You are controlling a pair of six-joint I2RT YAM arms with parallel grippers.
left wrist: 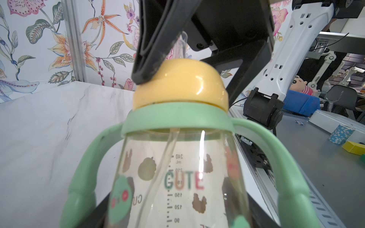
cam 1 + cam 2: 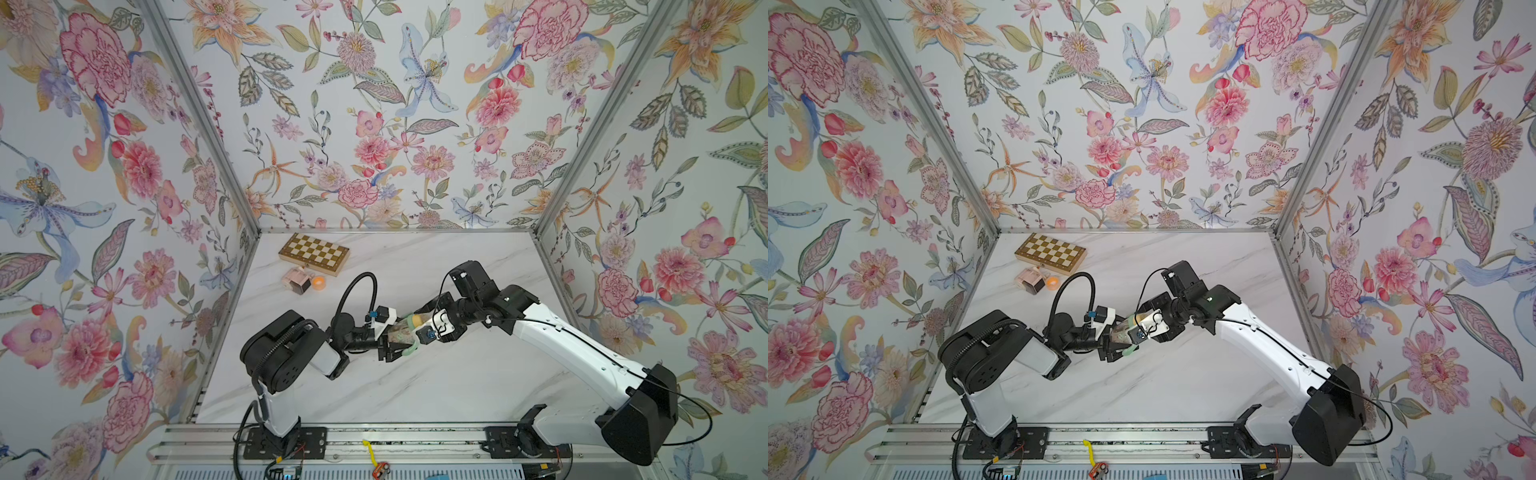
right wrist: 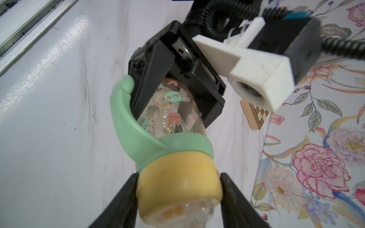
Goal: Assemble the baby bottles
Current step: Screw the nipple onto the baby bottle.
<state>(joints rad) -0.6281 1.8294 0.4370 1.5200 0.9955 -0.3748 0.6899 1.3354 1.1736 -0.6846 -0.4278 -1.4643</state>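
Baby bottle (image 1: 177, 177) hangs over the middle of the marble surface (image 2: 415, 386), gripped between the two arms. In both top views its long axis runs from about 8 o'clock to 2 o'clock, base toward the left arm and clear nipple (image 1: 182, 45) toward the right arm.

The left end effector (image 3: 175, 98) is clamped tight across the clear body, below the green handle ring (image 1: 175, 118). The right end effector (image 3: 178, 177) comes down at a slant from above the 2 o'clock end, out of line with that axis. It is roughly half open, with a finger on each side of the yellow collar (image 1: 177, 84), and both look to be touching it.

The collar sits on the handle ring. Judging by this, tightening it means turning about the 8-to-2 axis, with the right arm better placed.
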